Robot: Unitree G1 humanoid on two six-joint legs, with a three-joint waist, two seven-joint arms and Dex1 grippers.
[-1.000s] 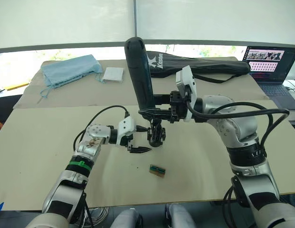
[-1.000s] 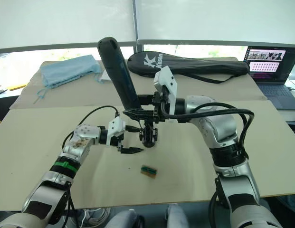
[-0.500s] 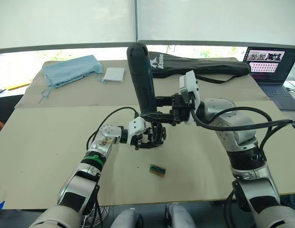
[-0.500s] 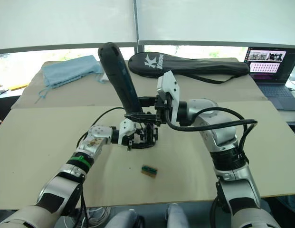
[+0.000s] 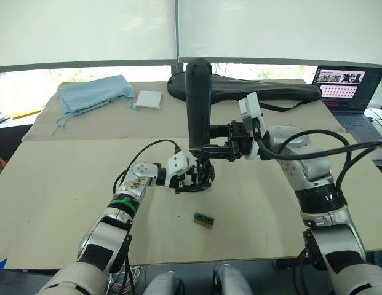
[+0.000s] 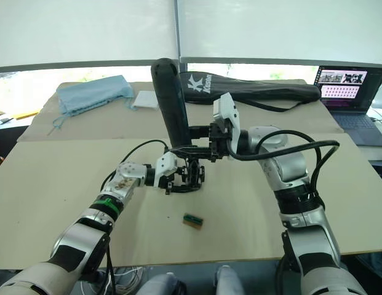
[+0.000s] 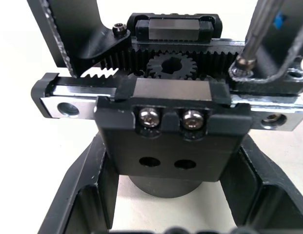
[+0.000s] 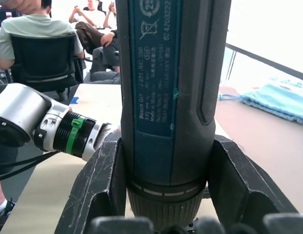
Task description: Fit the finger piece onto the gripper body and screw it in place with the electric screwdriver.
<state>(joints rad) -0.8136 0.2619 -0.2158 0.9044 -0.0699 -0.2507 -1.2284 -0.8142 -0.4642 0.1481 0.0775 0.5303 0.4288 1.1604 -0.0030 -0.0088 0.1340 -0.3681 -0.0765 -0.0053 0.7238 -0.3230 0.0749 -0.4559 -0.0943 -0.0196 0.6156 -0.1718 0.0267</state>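
Observation:
The gripper body (image 5: 203, 174) stands on the tan table, a black block with gear racks and a pinion (image 7: 166, 66). My left gripper (image 5: 189, 179) is shut on it, one finger against each side of its base. My right gripper (image 5: 210, 146) is shut on the electric screwdriver (image 5: 198, 101), which stands nearly upright over the body. Its thin metal bit (image 7: 258, 34) rests on a screw (image 7: 239, 62) in a black plate on the body's rail, which looks like the base of the finger piece (image 7: 268, 80).
A small green-topped block (image 5: 203, 219) lies on the table nearer me than the body. A black racket bag (image 5: 270, 90), a blue cloth (image 5: 92, 90) and a white folded cloth (image 5: 148, 99) lie at the back. A laptop (image 5: 347, 92) sits far right. Seated people (image 8: 39, 44) show beyond.
A second ago my left gripper was apart from the gripper body; it has since closed around it. The screwdriver has swung from leaning left to nearly upright.

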